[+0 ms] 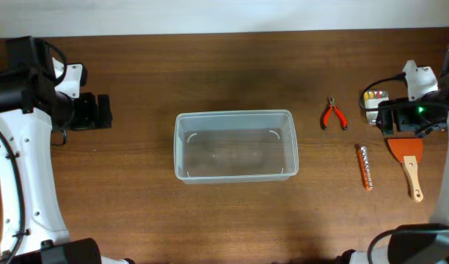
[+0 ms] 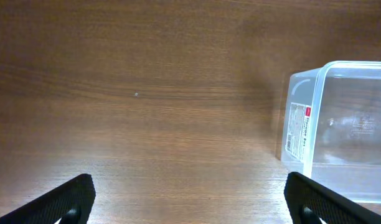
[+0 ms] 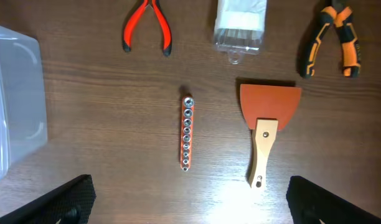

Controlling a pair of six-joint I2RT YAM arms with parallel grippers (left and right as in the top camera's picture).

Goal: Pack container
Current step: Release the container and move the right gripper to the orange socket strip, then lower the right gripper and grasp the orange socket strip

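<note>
Now the container sits upright in the middle of the counter. It is a big see-through tub with round corners, and the brown wood shows through its bottom. A white label is stuck on the short side that faces the left arm.

The left end effector hangs over bare wood, well apart from the tub. Its two black fingers are spread wide, and they hold nothing.

The right end effector hangs over the tools on the other side of the tub. Its fingers are spread wide too, with nothing between them.

Five things lie on the wood there, none touching another. The red pliers lie nearest to the tub. Beside them is a small clear box. Then come the orange and black pliers, which only the right wrist camera shows. An orange strip with a row of little silver sockets lies closer to the robot than the red pliers. Just beside it lies a scraper with an orange blade and a pale wooden handle. All of these tools are outside the tub.
</note>
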